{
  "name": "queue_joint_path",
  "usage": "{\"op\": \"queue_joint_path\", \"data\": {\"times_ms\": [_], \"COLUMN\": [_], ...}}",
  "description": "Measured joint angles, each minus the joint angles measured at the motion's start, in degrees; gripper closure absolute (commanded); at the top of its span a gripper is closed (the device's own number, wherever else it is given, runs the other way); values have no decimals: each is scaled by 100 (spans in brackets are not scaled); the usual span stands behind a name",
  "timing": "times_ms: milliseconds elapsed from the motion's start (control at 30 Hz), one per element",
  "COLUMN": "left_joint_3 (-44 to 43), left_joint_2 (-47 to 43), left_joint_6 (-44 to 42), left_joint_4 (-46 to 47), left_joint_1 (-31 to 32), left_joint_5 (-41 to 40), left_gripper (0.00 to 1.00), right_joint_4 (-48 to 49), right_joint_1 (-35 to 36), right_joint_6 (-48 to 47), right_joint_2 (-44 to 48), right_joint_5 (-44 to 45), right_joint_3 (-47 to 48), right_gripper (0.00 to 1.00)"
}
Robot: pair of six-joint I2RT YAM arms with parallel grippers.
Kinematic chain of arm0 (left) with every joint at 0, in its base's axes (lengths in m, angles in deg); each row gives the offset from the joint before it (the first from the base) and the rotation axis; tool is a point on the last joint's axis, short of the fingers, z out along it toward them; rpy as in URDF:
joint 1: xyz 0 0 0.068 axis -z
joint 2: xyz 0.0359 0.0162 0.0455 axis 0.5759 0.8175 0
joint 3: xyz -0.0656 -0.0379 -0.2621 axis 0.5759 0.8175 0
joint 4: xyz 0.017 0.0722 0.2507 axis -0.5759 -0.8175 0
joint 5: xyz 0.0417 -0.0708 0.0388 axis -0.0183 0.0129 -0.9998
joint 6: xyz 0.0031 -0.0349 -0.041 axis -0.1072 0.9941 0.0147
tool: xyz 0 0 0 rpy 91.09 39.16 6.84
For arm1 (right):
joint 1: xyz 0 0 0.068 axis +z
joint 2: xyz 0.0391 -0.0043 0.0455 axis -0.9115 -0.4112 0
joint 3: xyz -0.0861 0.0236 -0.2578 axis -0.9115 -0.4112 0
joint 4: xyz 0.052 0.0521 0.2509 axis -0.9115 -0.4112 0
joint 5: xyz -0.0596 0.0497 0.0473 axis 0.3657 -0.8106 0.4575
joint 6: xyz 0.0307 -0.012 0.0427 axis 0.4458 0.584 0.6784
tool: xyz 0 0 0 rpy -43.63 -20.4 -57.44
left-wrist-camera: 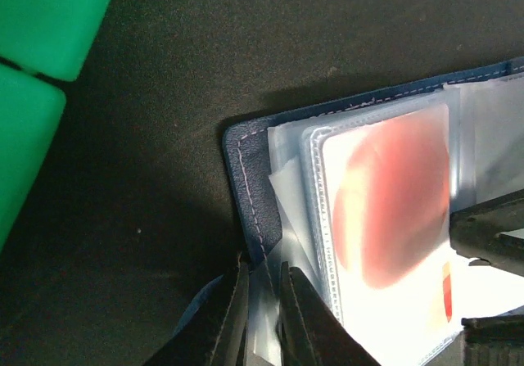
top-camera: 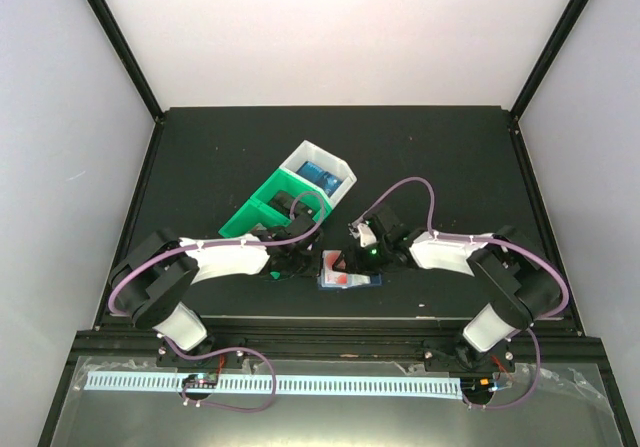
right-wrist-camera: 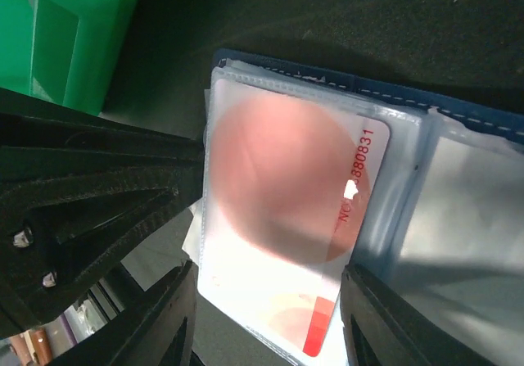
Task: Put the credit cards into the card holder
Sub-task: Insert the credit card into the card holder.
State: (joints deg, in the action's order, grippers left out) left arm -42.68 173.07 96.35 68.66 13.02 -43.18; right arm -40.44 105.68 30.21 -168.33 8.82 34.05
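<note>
The dark blue card holder [top-camera: 352, 279] lies open on the black table between my grippers. A red-and-white credit card [right-wrist-camera: 286, 219] sits in its top clear sleeve and also shows in the left wrist view [left-wrist-camera: 393, 210]. My left gripper [left-wrist-camera: 262, 300] is shut on a clear sleeve at the holder's [left-wrist-camera: 250, 178] near-left corner. My right gripper [right-wrist-camera: 270, 325] is open, its fingers [right-wrist-camera: 176, 317] standing either side of the card's near end. Blue cards [top-camera: 320, 175] lie in the white bin, and dark cards [top-camera: 300, 204] in the green bin.
A green bin [top-camera: 262, 212] and a white bin [top-camera: 335, 162] stand joined behind the left gripper. The green bin also shows in both wrist views [left-wrist-camera: 41, 22] [right-wrist-camera: 74, 30]. The left gripper's black body [right-wrist-camera: 82, 186] is close beside the card.
</note>
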Motion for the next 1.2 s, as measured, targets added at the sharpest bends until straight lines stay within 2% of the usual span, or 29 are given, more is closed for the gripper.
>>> {"op": "queue_joint_path", "data": {"times_ms": [300,400,567,667,767,833,1200], "left_joint_3": [42,87,212,278,299,302,407], "left_joint_2": [-20,-55,-208,-356,-531,-614,-671], "left_joint_6": [0,2,4,7,7,7,50], "left_joint_4": [61,107,92,55,52,55,140], "left_joint_1": [0,0,4,7,7,7,7], "left_joint_5": [15,11,13,13,11,11,153], "left_gripper": [87,88,87,87,87,87,84], "right_joint_4": [-22,-402,-1257,-1631,-1836,-1910,-1934], "right_joint_1": [35,173,608,831,962,1016,1123], "right_joint_6": [-15,-94,-149,-136,-125,-125,-144], "right_joint_2": [-81,-42,125,188,190,173,-210], "right_joint_5": [4,372,1471,1991,2225,2267,2236], "right_joint_3": [37,236,745,946,1016,1040,1137], "right_gripper": [50,49,49,57,73,79,88]}}
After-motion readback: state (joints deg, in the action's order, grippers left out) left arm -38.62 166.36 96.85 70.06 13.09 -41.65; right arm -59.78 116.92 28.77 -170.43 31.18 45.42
